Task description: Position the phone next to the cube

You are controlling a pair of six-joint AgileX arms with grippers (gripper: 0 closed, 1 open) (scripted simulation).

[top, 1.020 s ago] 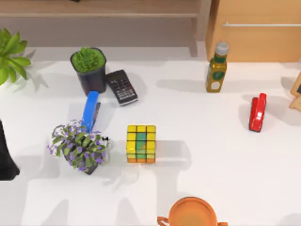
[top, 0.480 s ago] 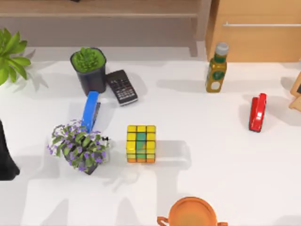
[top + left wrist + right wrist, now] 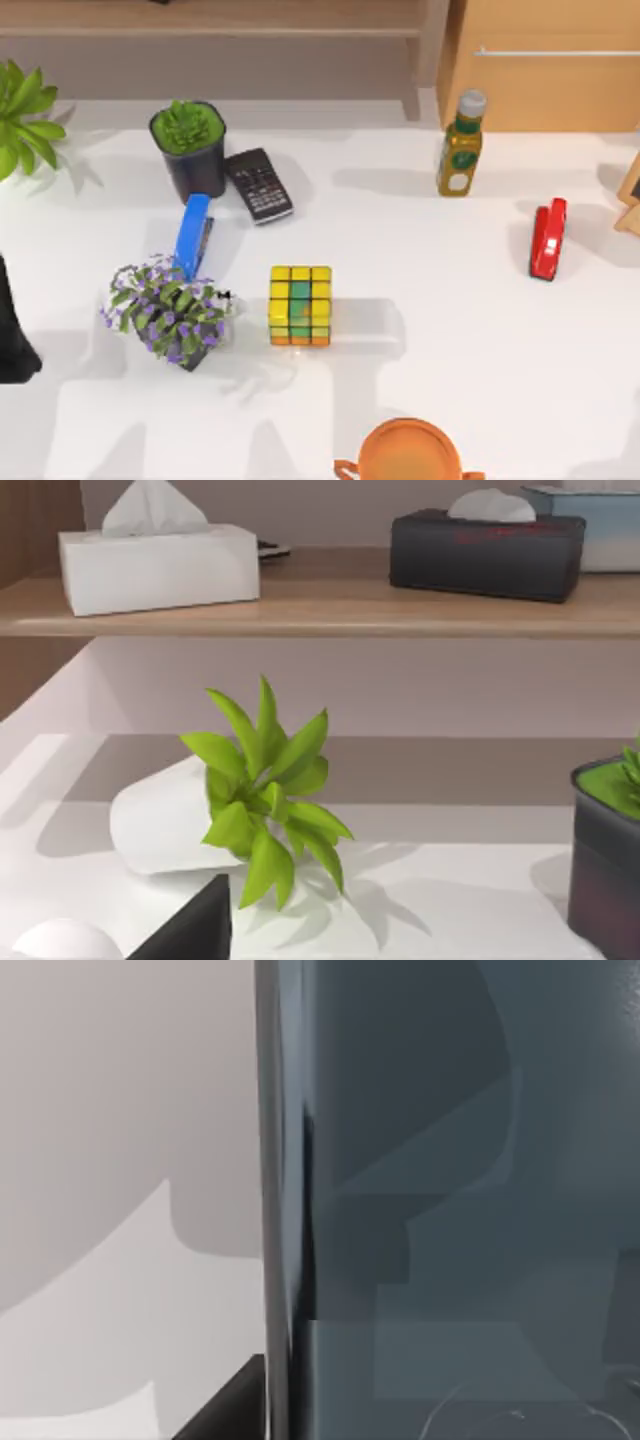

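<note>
1. Phone (image 3: 450,1210), a large flat handset with a glossy dark grey-blue screen, stands very close before the right wrist camera, 1 long edge toward it and white tabletop (image 3: 110,1160) beyond. Whether the right gripper has hold of it, or how wide it stands, I cannot tell. Where the phone lies relative to the cube I cannot tell either.
2. On the top view's near edge, a round orange pot (image 3: 410,455) sits at 5 o'clock from the cube.
3. The left arm (image 3: 12,340) is a dark shape parked at the table's left edge, at about 9 o'clock from the cube. I cannot tell the left gripper's opening.
4. The 3x3 puzzle cube (image 3: 300,305), with yellow, green and orange squares and black grid lines, rests near the table's middle with nothing touching it.
5. A purple-flowered potted plant (image 3: 170,315) stands at its 9 o'clock, near but apart.
6. A blue stapler (image 3: 193,237) lies at 10 o'clock, and a red stapler (image 3: 547,238) lies well apart at 3 o'clock.
7. A small black keypad handset (image 3: 259,185) lies just short of 12 o'clock, beside a dark pot of green succulent (image 3: 188,150) at 11 o'clock.
8. A grey-capped yellow oil bottle (image 3: 460,145) stands upright between 1 and 2 o'clock, and a leafy green plant (image 3: 25,120) lies tipped on its side at 10 o'clock, far left.
9. Farthest, a wooden shelf (image 3: 330,610) carries a white tissue box (image 3: 160,565) and a dark tissue box (image 3: 487,552).
</note>
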